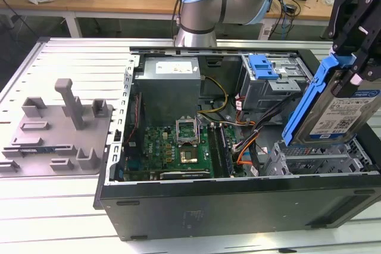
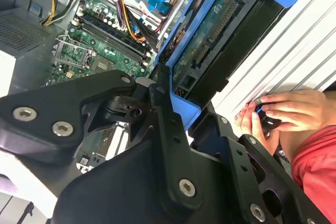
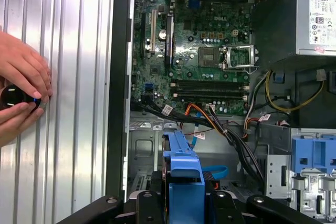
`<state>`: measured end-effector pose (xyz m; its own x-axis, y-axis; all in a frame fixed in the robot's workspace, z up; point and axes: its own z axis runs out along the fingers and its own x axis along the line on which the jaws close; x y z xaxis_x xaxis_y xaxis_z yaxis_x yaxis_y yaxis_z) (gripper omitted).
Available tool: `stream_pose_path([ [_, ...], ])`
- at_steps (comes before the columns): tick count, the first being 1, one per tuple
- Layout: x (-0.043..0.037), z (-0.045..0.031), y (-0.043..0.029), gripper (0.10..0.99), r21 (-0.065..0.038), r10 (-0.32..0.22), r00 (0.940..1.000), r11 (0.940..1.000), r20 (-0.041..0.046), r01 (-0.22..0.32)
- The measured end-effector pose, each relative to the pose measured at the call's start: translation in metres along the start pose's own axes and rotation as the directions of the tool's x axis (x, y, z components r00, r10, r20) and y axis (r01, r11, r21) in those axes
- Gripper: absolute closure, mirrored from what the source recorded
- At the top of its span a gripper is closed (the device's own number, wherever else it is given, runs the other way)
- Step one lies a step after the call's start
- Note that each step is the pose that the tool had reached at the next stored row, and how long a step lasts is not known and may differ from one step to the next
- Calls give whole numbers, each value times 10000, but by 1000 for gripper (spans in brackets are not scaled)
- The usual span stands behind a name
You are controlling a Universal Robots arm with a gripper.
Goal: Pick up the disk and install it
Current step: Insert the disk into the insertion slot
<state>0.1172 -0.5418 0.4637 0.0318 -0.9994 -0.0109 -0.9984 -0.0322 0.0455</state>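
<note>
The claw [image 1: 352, 74] is closed on the upper end of the disk [image 1: 336, 111]. The disk hangs tilted below it, just above the drive cage [image 1: 315, 160] at the exterior view's right.

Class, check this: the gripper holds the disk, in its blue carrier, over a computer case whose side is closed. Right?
No: the computer case is open, its motherboard exposed in the exterior view. The gripper does hold the disk, in its blue carrier, over it.

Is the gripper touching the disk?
Touching. In the exterior view the gripper clamps the disk at its upper end, holding it tilted over the computer case.
</note>
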Motion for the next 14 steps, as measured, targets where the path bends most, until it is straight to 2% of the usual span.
stream_pose_path([
  [14,3,50,-8,718,0,11,10000,10000,1,-11],
])
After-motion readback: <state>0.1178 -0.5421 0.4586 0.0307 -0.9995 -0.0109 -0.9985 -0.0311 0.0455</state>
